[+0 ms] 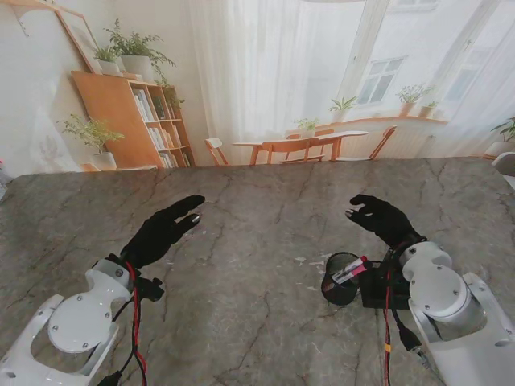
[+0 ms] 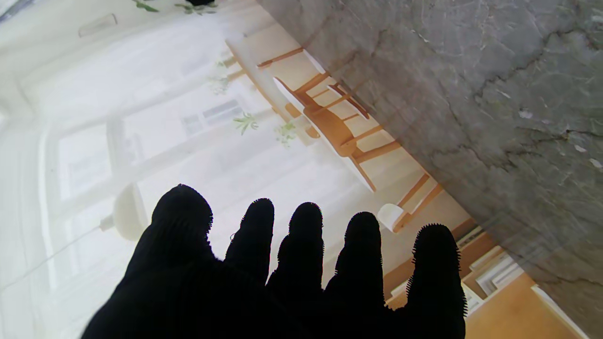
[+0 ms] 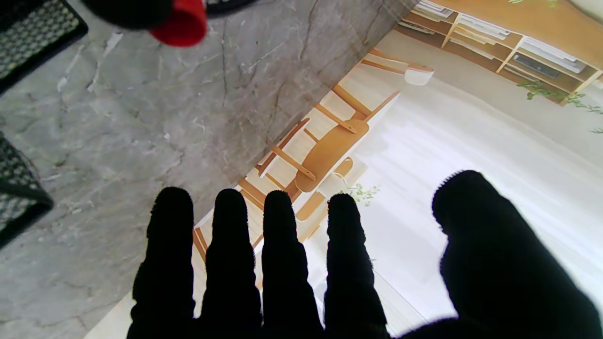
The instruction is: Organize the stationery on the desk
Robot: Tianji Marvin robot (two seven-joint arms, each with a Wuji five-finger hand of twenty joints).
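Stationery mostly sorted, it seems: black mesh pen cup (image 1: 341, 278) sits lower right of centre in stand frame, on grey marble worktop (image 1: 257, 241), just beside right wrist. Red-and-white marker (image 1: 349, 270) stands tilted in cup, red end out over rim. Black mesh box (image 1: 378, 288) adjoins cup. Left robot hand (image 1: 165, 229) flat, 5 fingers spread, empty. Right robot hand (image 1: 380, 217) loosely curled, spread wide, empty. Next: tip marker upright without knocking cup.
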